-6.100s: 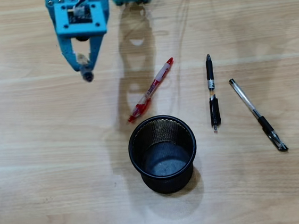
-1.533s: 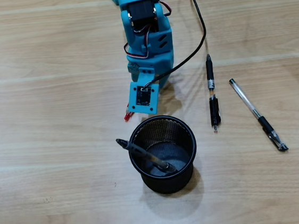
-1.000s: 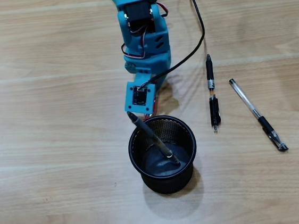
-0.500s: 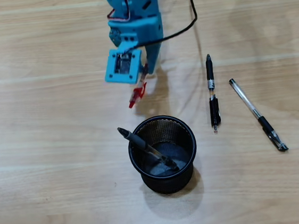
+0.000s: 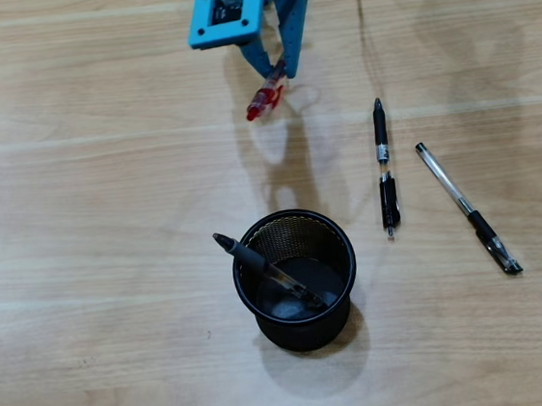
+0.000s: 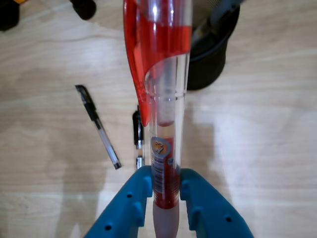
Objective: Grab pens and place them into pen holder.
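Table [image 5: 93, 357]: a pale wooden tabletop is filling both views, with everything lying on it well spread out.

Arm: a blue robot arm is reaching in from the top edge of the overhead view, and its gripper [image 5: 275, 78] is hanging high above the table, well apart from the cup.

Pen holder [image 5: 346, 253]: a round black wire-mesh cup is standing upright at the centre of the overhead view. In the wrist view it is showing at the top, partly hidden behind the held pen.

Grey-and-clear pen [image 5: 259, 268]: it is leaning inside the cup, its dark tip poking out over the left rim.

Red-and-clear pen [image 6: 161, 79]: the two blue fingers are pinching it near its grip end, jaws narrowed onto the barrel, and the clip end is sticking out well beyond the fingertips.

Black pen [image 5: 384, 167]: it is lying on the table to the right of the cup, near it but not touching.

Clear pen with black end [image 5: 467, 208]: it is lying slanted further right, beside the black pen, apart from it.

Step in hand: carrying the red pen to the cup.

Doing it well: the long free end should probably be travelling high enough to clear the rim and the leaning pen; aiming at the open right half of the cup, pointing the pen downward, and letting go only once its end is inside looks safest.
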Available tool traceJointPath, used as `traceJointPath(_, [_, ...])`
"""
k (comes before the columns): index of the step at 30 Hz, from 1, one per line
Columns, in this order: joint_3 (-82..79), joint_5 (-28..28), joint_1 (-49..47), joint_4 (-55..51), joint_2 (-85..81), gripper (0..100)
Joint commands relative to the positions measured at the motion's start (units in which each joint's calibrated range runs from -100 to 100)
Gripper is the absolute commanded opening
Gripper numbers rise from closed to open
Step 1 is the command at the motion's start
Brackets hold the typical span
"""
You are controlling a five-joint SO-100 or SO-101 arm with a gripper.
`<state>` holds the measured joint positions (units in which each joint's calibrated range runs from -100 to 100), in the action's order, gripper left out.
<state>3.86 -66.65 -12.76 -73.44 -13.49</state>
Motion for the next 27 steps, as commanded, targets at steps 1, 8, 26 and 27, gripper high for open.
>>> traceJointPath(1, [4.5,2.6,-0.7,8.2,-1.6,2])
traceJointPath(8, [4.4,6.5,-1.2,32.8,6.2,2])
traceJointPath(26, [4.5,7.6,1.2,76.2,30.6,2])
traceJointPath(27, [4.5,8.4,1.4,77.3,31.3,2])
